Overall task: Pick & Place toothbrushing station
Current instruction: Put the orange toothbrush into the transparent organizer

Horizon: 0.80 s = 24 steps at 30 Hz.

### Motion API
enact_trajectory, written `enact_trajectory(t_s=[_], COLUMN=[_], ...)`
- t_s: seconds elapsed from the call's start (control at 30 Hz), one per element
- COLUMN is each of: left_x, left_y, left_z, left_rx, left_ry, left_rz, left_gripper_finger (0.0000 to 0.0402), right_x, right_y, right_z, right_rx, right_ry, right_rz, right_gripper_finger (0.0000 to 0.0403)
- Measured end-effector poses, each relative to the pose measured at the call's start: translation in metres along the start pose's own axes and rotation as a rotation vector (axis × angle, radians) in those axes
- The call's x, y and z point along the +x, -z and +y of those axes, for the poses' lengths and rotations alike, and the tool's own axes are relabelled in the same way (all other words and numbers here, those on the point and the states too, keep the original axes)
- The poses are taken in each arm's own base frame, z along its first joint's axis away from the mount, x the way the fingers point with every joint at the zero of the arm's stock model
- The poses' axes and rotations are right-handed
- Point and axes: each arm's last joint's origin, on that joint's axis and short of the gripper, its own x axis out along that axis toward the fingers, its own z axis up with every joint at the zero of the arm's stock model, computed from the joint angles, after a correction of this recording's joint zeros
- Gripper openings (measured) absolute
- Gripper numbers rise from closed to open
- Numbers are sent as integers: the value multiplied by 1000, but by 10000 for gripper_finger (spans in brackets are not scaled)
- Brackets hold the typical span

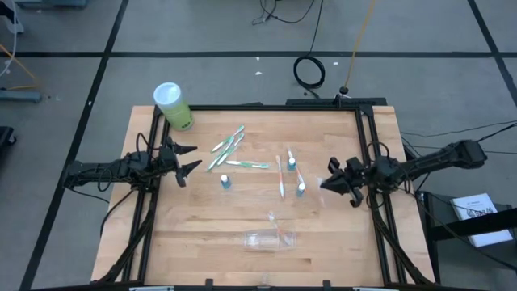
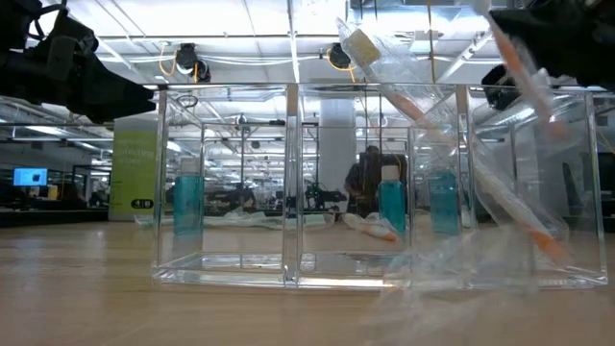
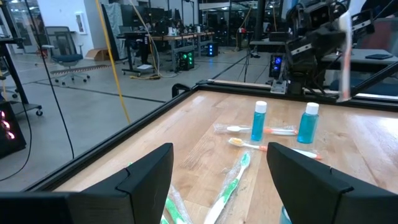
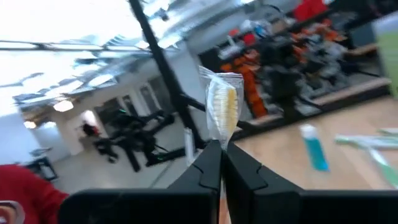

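Observation:
My right gripper (image 1: 327,184) hangs above the table's right side, shut on a wrapped pink-white toothbrush (image 3: 344,56). My left gripper (image 1: 190,160) waits open at the left edge, level, with nothing between its fingers (image 3: 149,180). Green-white toothbrushes (image 1: 230,147) lie flat at the far left of the middle. Pink-white toothbrushes (image 1: 280,174) lie beside two upright blue tubes (image 1: 225,181) (image 1: 291,162) (image 1: 300,187). Another wrapped toothbrush (image 2: 452,144) leans slantwise at the clear box (image 1: 268,238). My right gripper pinches the wrapped toothbrush between its two shut fingers, just behind the head (image 4: 222,140). The bristle head (image 4: 224,102) in its clear wrapper stands out past the fingertips. The brush is lifted clear of the table and stands nearly upright, its handle (image 3: 342,87) hanging below.
A clear box with compartments (image 2: 307,192) stands near the table's front edge, crinkly clear plastic (image 2: 461,264) beside it. A green canister (image 1: 173,106) stands at the far left corner. A black frame (image 1: 367,145) edges the table. A person (image 2: 365,183) stands far behind the table.

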Motion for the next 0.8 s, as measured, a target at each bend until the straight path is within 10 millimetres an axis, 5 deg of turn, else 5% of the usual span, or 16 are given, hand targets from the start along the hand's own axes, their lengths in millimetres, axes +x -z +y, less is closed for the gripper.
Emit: enact_trajectory(t_s=[0.47,0.8], left_x=[0,0], left_y=[0,0], left_z=[0,0], left_rx=[0,0], left_ry=[0,0], left_rz=[-1,-1], left_gripper_finger=[269,269], right_x=[11,59], right_y=[24,26], right_z=[27,61], right_rx=[-44,-102], right_ry=[-63,-115], right_rz=[87,96], right_gripper_finger=[0,0])
